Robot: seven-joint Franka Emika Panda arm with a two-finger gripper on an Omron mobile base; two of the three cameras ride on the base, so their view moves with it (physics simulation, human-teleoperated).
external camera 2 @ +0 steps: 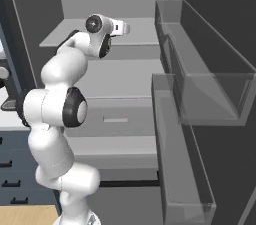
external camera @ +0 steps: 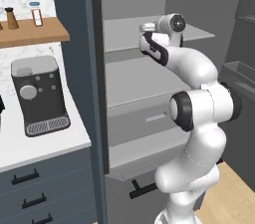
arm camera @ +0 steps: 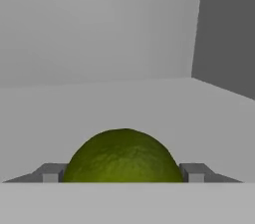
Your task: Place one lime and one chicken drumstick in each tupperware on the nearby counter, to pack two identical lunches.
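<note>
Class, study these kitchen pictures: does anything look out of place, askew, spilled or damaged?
Nothing looks spilled, askew or damaged. The lime sits on a bare grey shelf between the fingertips of the open pincer. On the counter, the coffee machine stands upright.

Fridge shelf (arm camera: pixel 124 103): plain grey, flat, meets grey back wall and darker side wall at right in hand view. Lime (arm camera: pixel 122 157) sits directly on it, green, matte, round, close to camera.

Upper shelf (external camera: pixel 124 31) and lower shelf (external camera: pixel 134 81) inside open fridge, both pale grey in left base view.

Counter (external camera: pixel 45 141): white top over dark blue-grey drawers with black handles, left of fridge. Coffee machine (external camera: pixel 39 94) stands upright on it, dark body, grey top.

Wooden wall shelf (external camera: pixel 32 34) above counter carries two small bottles (external camera: pixel 36 14).
</note>
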